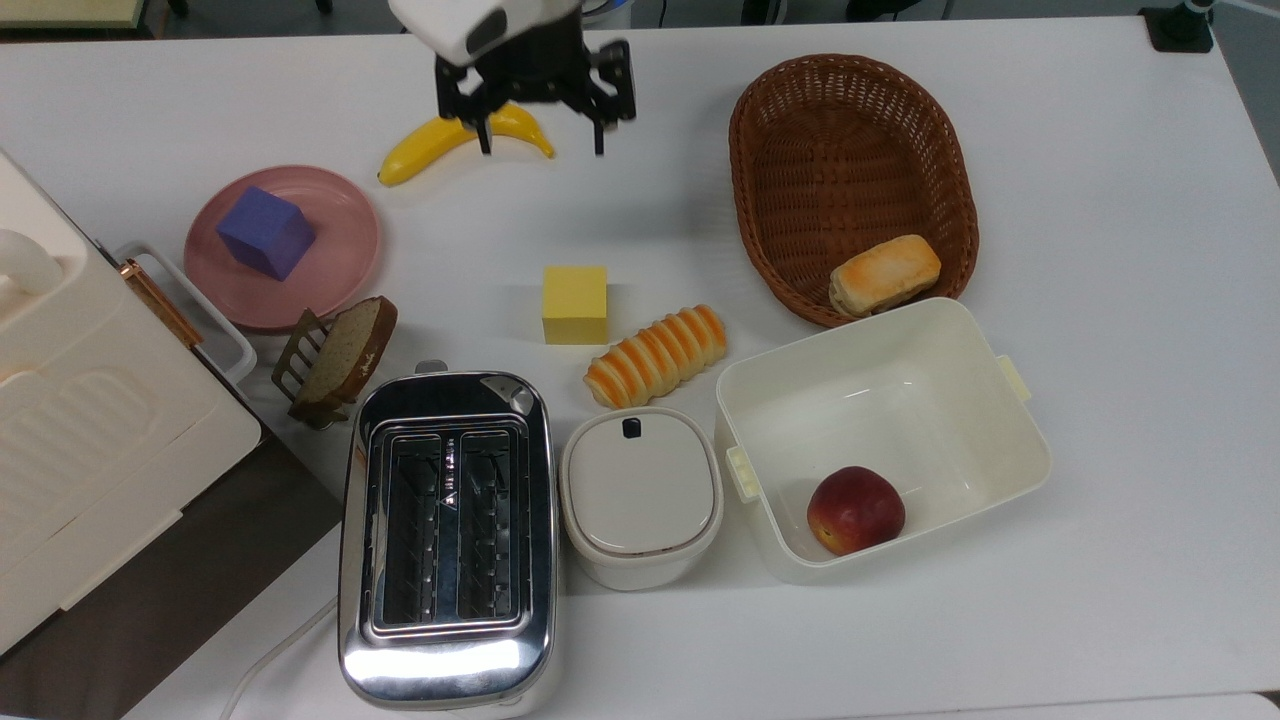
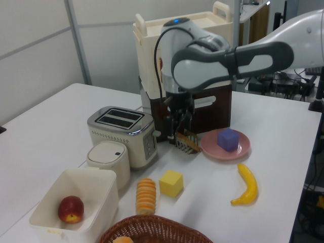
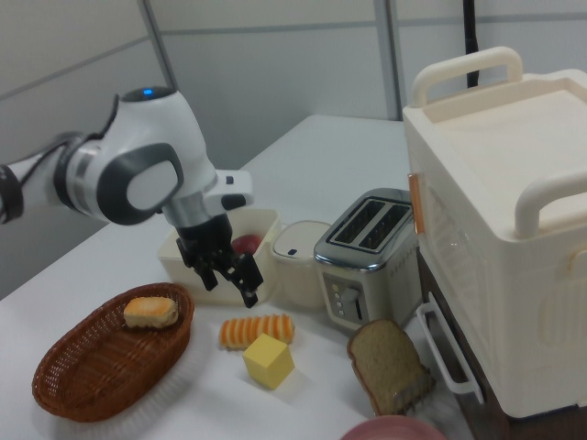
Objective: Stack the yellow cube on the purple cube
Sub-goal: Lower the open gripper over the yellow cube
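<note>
The white tabletop (image 1: 1100,200) carries everything. The end effector (image 1: 541,150) hangs above the tabletop with its fingers spread apart and nothing between them, partly covering the banana (image 1: 400,160) in the top view. The purple cube (image 1: 266,232) sits on the pink plate (image 1: 345,255). The yellow cube (image 1: 575,304) rests on the tabletop, just beside the striped bread roll (image 1: 655,355).

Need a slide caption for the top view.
Open claw above banana; yellow cube on table, purple cube on plate.
</note>
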Motion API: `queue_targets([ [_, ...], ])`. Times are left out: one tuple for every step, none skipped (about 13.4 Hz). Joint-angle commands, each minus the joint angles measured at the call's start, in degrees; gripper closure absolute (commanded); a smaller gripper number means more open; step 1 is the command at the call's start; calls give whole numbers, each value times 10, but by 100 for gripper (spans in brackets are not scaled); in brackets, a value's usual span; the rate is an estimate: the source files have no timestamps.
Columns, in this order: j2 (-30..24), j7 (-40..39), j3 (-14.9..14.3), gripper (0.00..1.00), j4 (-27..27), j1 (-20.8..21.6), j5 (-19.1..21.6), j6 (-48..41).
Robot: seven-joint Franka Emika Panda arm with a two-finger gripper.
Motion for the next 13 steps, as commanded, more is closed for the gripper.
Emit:
queue_targets([
  [24,12,4,0,-32,0,3,79],
  [33,12,6,0,-36,1,1,95],
  [41,12,6,0,-36,1,-1,99],
  [52,12,7,0,-36,3,-5,100],
  [65,12,13,0,-36,9,-17,102],
  [72,13,17,0,-36,10,-27,102],
  [78,17,19,0,-36,10,-32,102],
  [84,21,19,0,-35,10,-33,103],
  [94,22,20,0,-33,10,-37,110],
  [100,23,21,0,-32,10,-42,117],
  [110,26,27,0,-32,10,-47,127],
  [117,26,27,0,-32,10,-53,132],
  [121,26,28,0,-32,10,-57,133],
])
